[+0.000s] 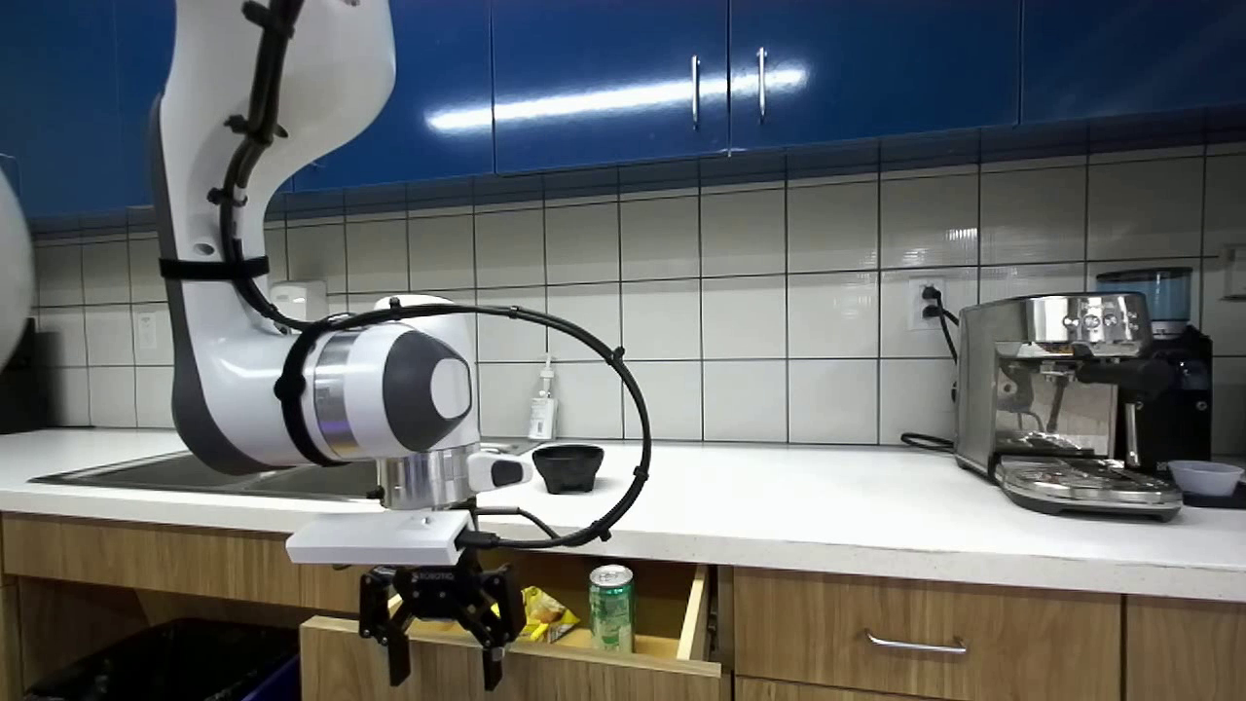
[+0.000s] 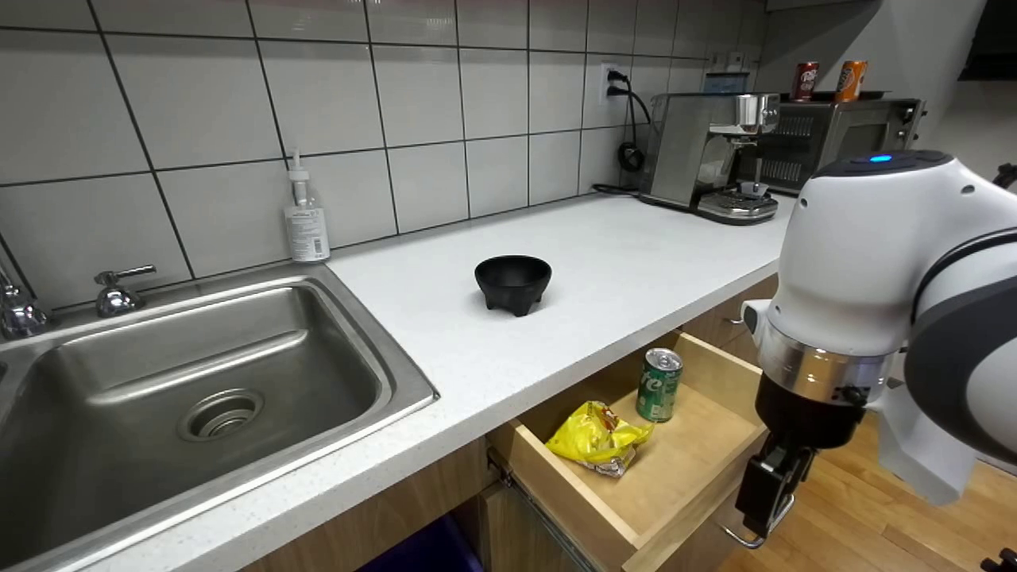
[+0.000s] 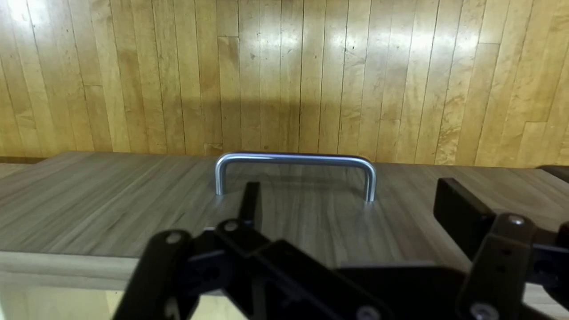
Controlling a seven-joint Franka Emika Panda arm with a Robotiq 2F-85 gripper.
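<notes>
Gripper [image 1: 446,679], spread wide and empty, hangs by the pulled-out drawer front [image 1: 604,683], with the metal handle [image 3: 295,158] just beyond its fingertips [image 3: 462,212] in the wrist view, the handle's long axis roughly parallel to the line between them and offset toward one finger.

We see glare streak across blue cabinets [image 1: 613,58], white reflections and shadow on floor [image 3: 284,80]; in wrist view gripper [image 3: 350,192] dark, slightly blurred.
</notes>
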